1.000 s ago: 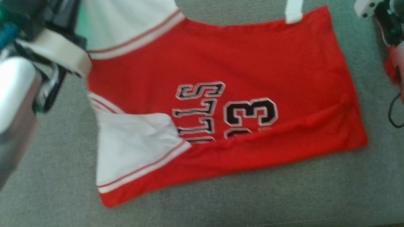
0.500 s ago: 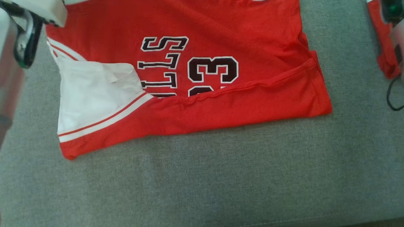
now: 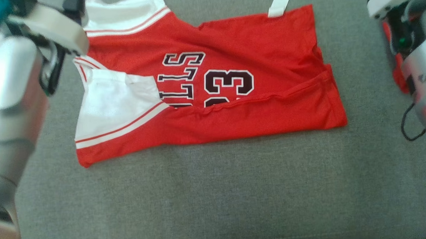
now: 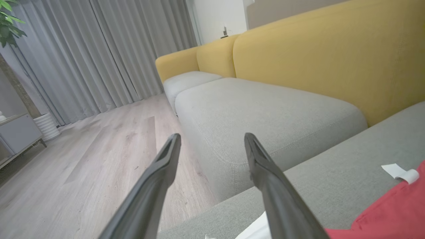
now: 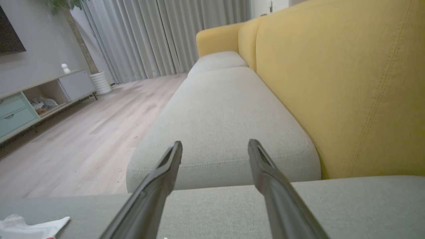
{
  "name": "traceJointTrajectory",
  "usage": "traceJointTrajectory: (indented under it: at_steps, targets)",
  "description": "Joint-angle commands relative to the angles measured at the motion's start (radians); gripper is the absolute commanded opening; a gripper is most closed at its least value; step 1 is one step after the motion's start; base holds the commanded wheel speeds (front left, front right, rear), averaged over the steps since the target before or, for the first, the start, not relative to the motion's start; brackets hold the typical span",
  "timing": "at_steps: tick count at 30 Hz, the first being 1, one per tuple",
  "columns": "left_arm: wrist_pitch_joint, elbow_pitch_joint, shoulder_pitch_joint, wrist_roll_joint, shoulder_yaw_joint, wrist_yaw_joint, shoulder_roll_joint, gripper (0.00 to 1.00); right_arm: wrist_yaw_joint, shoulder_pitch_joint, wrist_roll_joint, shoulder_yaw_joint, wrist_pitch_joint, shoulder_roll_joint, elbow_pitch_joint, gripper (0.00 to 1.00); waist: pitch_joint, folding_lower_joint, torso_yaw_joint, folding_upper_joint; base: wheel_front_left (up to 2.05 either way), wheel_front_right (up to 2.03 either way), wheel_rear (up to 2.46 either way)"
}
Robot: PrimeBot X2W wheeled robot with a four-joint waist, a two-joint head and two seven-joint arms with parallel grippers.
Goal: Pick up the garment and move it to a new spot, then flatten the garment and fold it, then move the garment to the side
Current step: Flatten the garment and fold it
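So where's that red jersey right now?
In the head view the red jersey lies partly folded on the grey cushion, in the upper middle, with bare cushion nearer the robot.

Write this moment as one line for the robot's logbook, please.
garment: red jersey lying on grey cushion, near edge folded over | left jaws: open, empty | right jaws: open, empty

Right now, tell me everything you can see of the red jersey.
The red jersey lies flat on the grey cushion, a thin, smooth-looking fabric. White panels with red-striped trim sit at its left end, a white tag sticks out from the far edge, and black white-outlined lettering and numbers cross the middle. The near long edge is folded up over their lower part. The open left tool holds none of it.
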State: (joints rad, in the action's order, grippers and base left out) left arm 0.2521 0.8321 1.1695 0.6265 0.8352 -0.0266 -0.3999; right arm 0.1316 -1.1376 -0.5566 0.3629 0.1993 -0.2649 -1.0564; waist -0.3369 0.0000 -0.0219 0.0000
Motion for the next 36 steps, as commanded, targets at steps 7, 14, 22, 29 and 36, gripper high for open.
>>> traceJointTrajectory:
  at_steps: [7, 14, 22, 29, 36]
  targets:
    - [0.009, -0.291, -0.176, -0.045, -0.174, 0.108, -0.061, 1.00, -0.001, 0.152, -0.040, 0.009, 0.060, 0.002, 0.147, 1.00, 0.121, 0.0000, 0.011, 0.0000, 0.00, 0.00, 0.00]
    - [0.010, -0.613, -0.526, -0.100, -0.324, 0.236, -0.048, 1.00, -0.001, 0.429, 0.057, -0.144, 0.062, 0.067, 0.417, 1.00, 0.201, 0.0000, 0.006, 0.0000, 0.00, 0.00, 0.00]
    - [0.010, -0.776, -0.916, -0.141, -0.461, 0.258, 0.077, 1.00, -0.001, 0.769, 0.193, -0.260, 0.062, 0.202, 0.642, 1.00, 0.246, 0.0000, -0.007, 0.0000, 0.00, 0.00, 0.00]
    - [0.010, -0.805, -1.015, -0.227, -0.535, 0.200, 0.159, 1.00, -0.001, 0.869, 0.196, -0.245, 0.060, 0.214, 0.703, 1.00, 0.225, 0.0000, -0.004, 0.0000, 0.00, 0.00, 0.00]
    - [0.010, -0.789, -0.955, -0.295, -0.550, 0.132, 0.209, 1.00, -0.001, 0.765, 0.265, -0.317, -0.058, 0.214, 0.692, 1.00, 0.130, 0.0000, 0.042, 0.0000, 0.00, 0.00, 0.00]
